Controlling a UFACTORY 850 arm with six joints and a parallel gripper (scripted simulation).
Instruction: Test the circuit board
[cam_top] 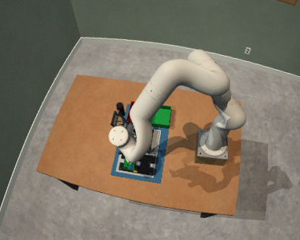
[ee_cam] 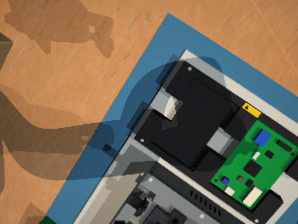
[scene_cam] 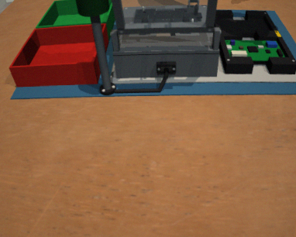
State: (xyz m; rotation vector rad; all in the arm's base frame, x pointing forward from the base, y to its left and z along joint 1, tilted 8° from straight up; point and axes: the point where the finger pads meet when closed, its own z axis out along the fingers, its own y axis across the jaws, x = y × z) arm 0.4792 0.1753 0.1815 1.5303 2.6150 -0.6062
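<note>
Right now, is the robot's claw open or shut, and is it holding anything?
Claw: open wide, holding nothing. The circuit board lies in its black tray.

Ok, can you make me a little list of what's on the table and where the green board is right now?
board: green circuit board lying in the black tray, component side up
tester: grey tester, lid up
bins: red bin in front, green bin behind it, both beside the tester
light post: dark post by the tester's corner
gripper: open, holding nothing; fingers not seen
mat: blue mat under everything
</note>
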